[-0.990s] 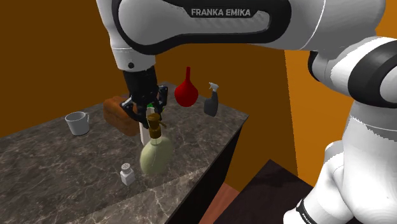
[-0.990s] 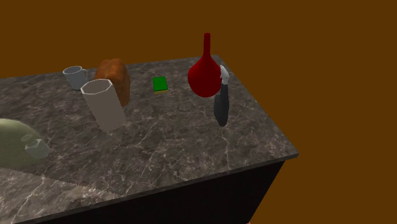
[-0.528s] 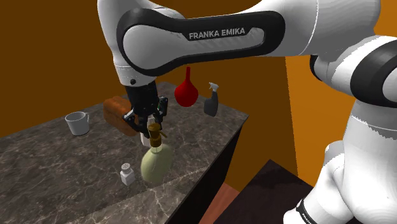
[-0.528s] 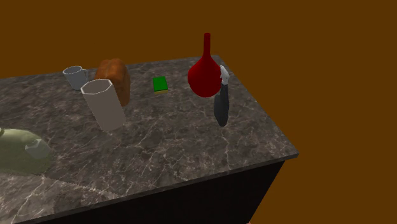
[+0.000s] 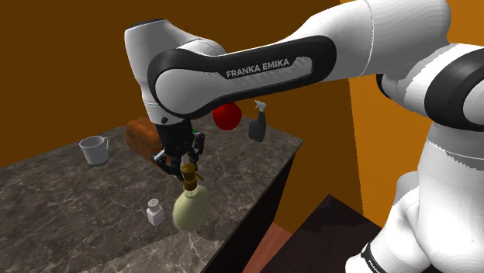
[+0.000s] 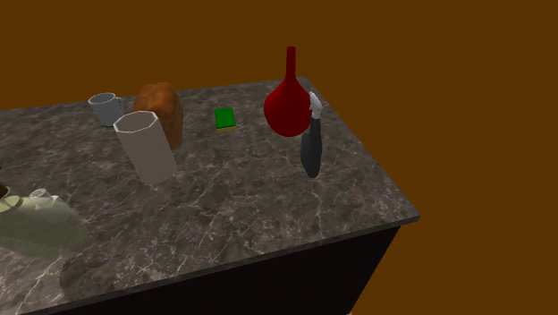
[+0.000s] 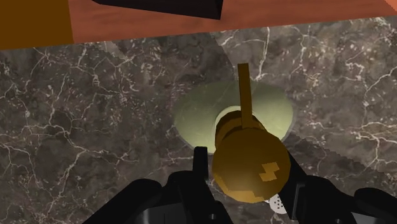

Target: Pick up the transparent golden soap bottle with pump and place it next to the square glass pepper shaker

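As the end effector (image 5: pixel 180 159) closes its two black fingers on either side of the golden pump head (image 7: pixel 248 162), the soap bottle (image 5: pixel 190 209) hangs upright below it at the near edge of the dark marbled surface (image 5: pixel 62 209). Its pale, greenish see-through body (image 7: pixel 197 114) spreads out beneath the pump in the wrist view. Whether its base touches the surface cannot be told. Just beside the bottle, on the shoulder view's left, stands the small pepper shaker (image 5: pixel 155 211), a clear square body with a pale cap, close to the bottle but apart from it. In the second exterior view the bottle (image 6: pixel 36 228) sits at the left edge, with the surface (image 6: pixel 250 197) stretching away to the right. Farther back stand a pale tumbler (image 6: pixel 145 148), a grey mug (image 5: pixel 95 149) and a brown loaf (image 5: pixel 140 133), the loaf between mug and arm. A green sponge (image 6: pixel 224 118) lies flat beyond them. At the far end a red long-necked vase (image 6: pixel 288 103) stands just beside a grey spray bottle (image 5: pixel 260 122).
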Robot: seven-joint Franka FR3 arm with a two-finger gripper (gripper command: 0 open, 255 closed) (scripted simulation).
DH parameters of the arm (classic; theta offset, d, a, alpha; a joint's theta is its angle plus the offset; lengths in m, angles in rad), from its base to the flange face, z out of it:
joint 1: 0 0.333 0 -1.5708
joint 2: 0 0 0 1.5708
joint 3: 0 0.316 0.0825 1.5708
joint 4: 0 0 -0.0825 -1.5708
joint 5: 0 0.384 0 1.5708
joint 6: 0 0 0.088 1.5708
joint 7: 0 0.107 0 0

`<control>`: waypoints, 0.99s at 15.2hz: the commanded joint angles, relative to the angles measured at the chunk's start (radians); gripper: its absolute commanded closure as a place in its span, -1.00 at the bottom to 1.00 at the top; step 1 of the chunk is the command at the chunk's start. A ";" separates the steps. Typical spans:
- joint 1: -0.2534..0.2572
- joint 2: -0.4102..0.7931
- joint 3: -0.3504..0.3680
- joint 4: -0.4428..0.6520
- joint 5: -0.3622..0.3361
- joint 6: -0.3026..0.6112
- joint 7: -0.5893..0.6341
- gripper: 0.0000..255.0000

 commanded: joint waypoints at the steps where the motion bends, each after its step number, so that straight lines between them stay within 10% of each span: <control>1: -0.001 0.005 -0.001 -0.021 -0.002 0.028 0.001 1.00; 9: -0.001 0.005 -0.001 -0.021 -0.002 0.028 0.001 1.00; 10: -0.001 0.005 -0.001 -0.021 -0.002 0.028 0.002 -1.00; 15: -0.001 0.005 -0.001 -0.022 -0.002 0.028 0.002 -1.00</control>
